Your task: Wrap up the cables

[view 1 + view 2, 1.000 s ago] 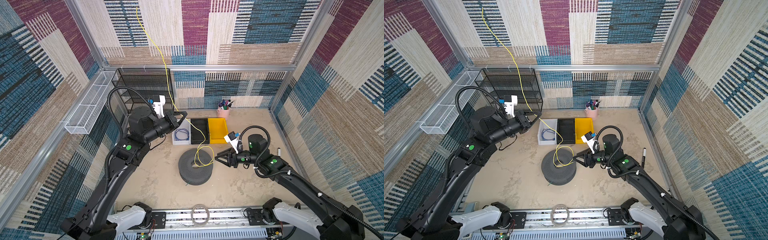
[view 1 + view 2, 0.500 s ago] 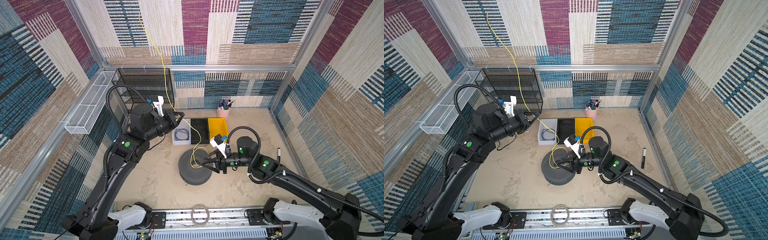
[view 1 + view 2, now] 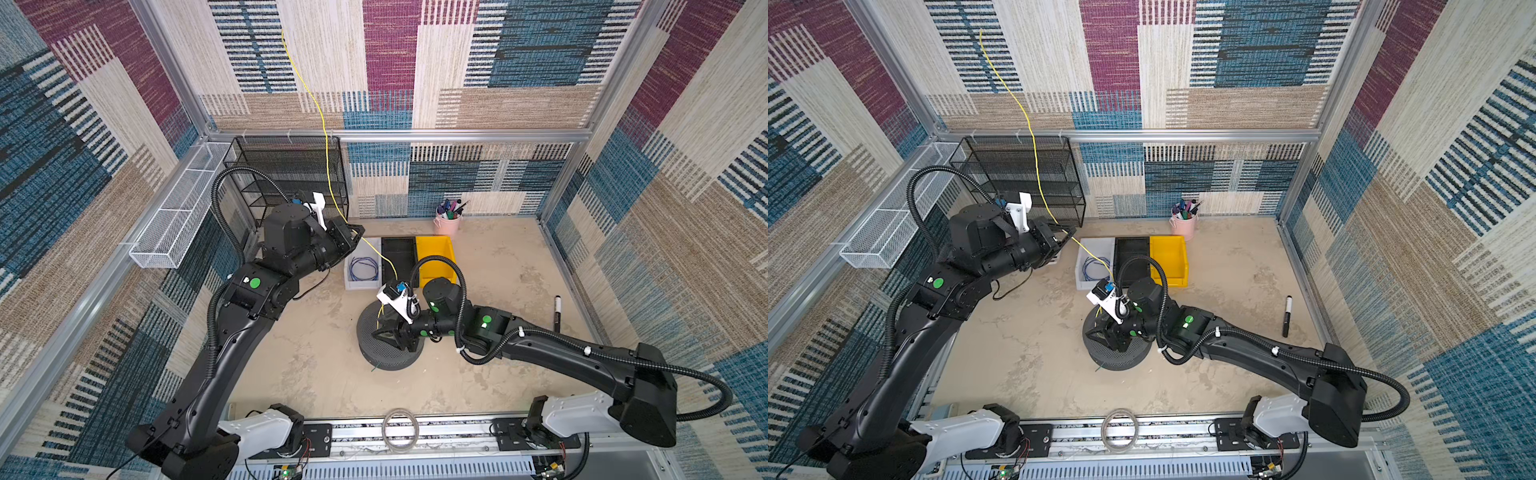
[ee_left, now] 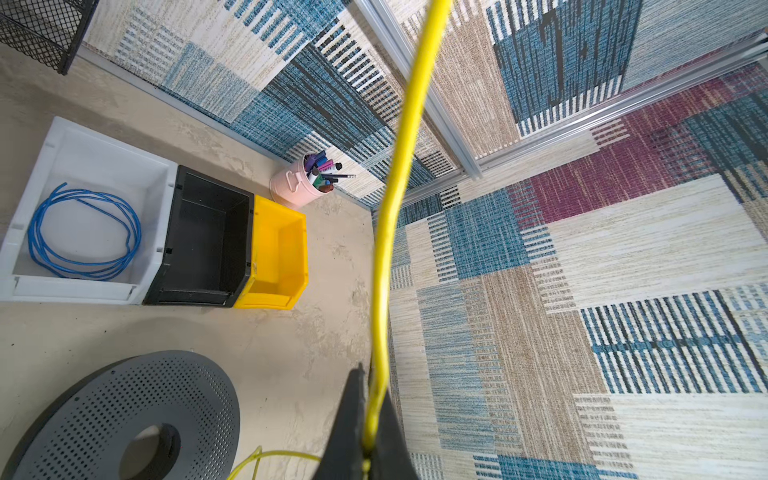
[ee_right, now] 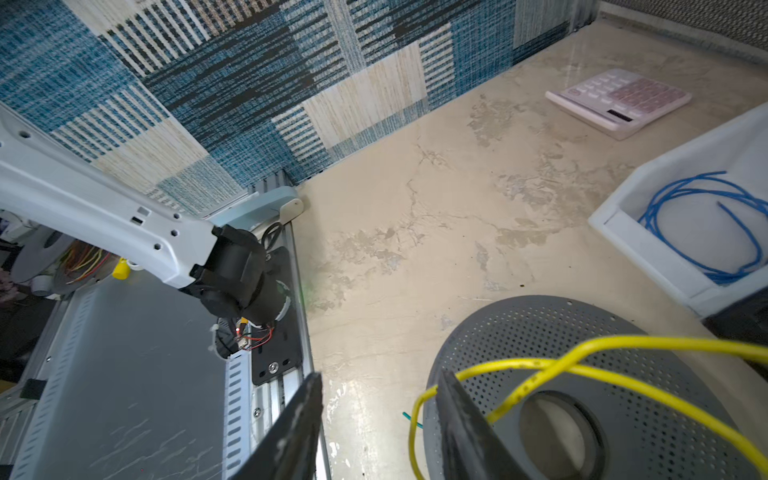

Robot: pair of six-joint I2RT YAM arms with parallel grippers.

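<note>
The yellow cable point(image 4: 386, 249) is gripped by left hand point(image 4: 368, 415); at spool's point(image 5: 540, 324) nine o'clock, its loop point(image 5: 411, 440) should be caught by open right hand point(image 5: 381, 374).

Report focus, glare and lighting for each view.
Left wrist view: the yellow cable near the lens looks thick and soft, while the blue cable in the white bin is sharp. Right wrist view: pale glare on the table. Both top views: even light, no hard shadows.

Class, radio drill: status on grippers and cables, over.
Left gripper shut on yellow cable, held high. Right gripper open at its loop on grey spool. Blue cable coiled in white bin.
</note>
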